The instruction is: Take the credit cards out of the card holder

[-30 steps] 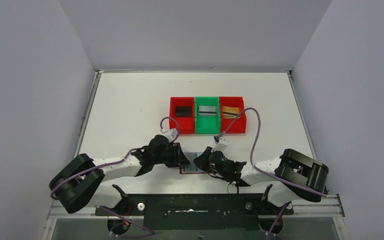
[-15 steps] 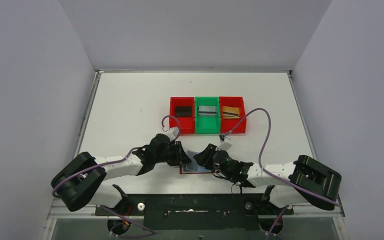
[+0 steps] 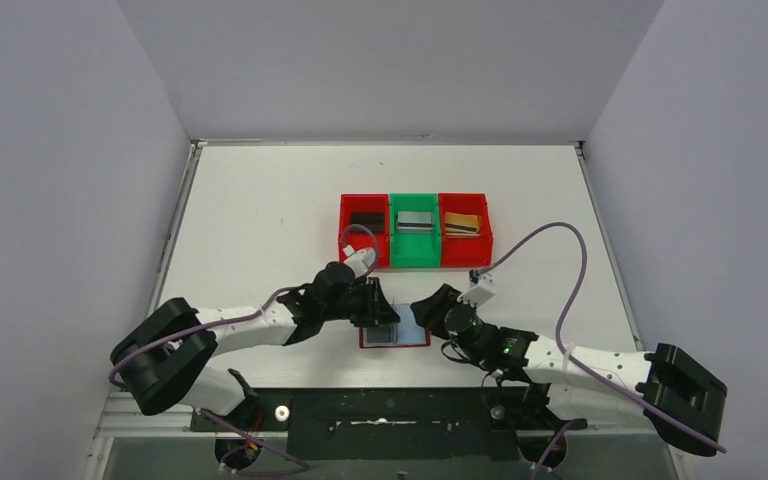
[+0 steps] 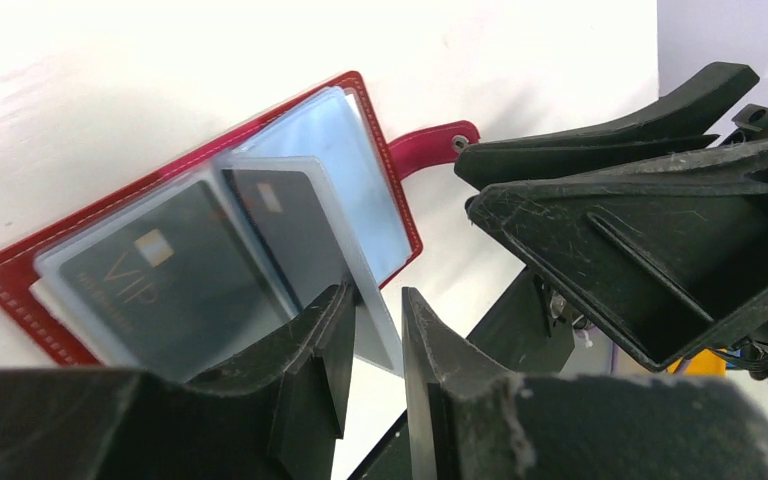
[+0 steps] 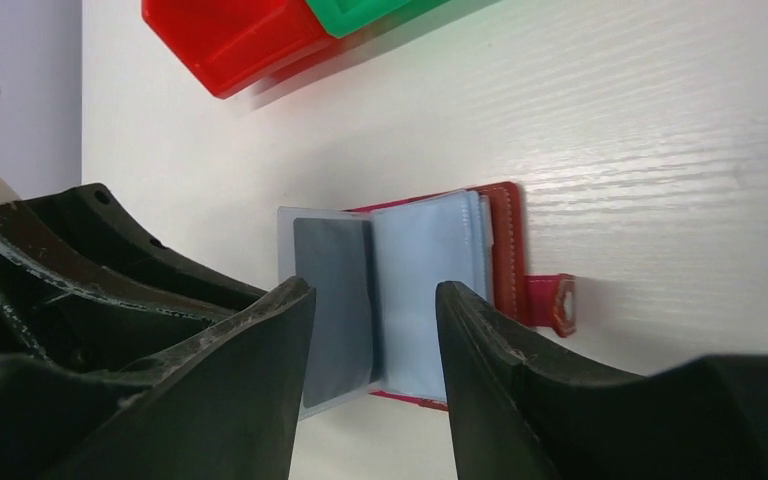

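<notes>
Card holder (image 3: pixel 395 337) lies open, cover down, on the table (image 3: pixel 260 200) close to my bases, btw both grippers. Its clasp tab (image 4: pixel 430 145) sticks out toward my R side.

My L gripper (image 4: pixel 375 310) is closed down narrow, fingers slightly apart around one clear sleeve that stands up off the stack w/ a dark credit card (image 4: pixel 280 230) inside. A 2nd dark card (image 4: pixel 160 290) marked VIP sits in the sleeve lying flat beside it.

My R gripper (image 5: pixel 372 290) is spread wide, nothing in it. It hangs over the holder's tab side. Can't tell if it touches.

Farther back, 3 bins stand in a row, touching: red bin (image 3: pixel 347 245) w/ a black card (image 3: pixel 365 222), green bin (image 3: pixel 415 258) w/ a silver card (image 3: pixel 415 221), red bin (image 3: pixel 466 257) w/ a gold card (image 3: pixel 462 222).
</notes>
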Controlling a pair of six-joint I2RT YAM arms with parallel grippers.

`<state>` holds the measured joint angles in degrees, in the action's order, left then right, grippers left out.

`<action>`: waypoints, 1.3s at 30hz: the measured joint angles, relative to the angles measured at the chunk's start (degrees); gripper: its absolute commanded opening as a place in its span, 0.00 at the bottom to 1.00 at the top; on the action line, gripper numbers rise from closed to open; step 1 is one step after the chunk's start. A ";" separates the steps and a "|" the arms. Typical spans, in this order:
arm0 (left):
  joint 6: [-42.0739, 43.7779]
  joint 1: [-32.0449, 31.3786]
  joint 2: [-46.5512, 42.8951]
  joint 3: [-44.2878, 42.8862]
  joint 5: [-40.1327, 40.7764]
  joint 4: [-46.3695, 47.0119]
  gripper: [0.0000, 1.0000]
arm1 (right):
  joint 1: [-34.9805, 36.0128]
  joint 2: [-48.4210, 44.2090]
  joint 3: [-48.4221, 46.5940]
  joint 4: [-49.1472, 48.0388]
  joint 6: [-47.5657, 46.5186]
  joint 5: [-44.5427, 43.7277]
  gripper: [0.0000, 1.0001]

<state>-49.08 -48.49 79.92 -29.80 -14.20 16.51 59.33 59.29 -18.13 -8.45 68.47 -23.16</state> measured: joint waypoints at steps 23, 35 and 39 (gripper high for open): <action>0.39 -3.82 -1.68 -3.28 5.14 -2.64 0.38 | 0.74 -8.35 2.23 8.72 4.13 -4.50 0.50; -0.44 -0.70 -9.35 3.76 11.89 -8.44 0.50 | 1.07 6.32 -2.38 5.05 -0.09 1.14 0.32; -0.24 0.98 -13.11 4.92 11.65 -8.11 0.51 | 1.81 11.91 -6.03 4.59 -0.72 3.06 0.25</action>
<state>-49.32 -47.51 66.81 -24.88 -2.55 8.40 61.14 71.20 -24.16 -3.86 67.75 -20.10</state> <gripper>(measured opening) 0.504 0.289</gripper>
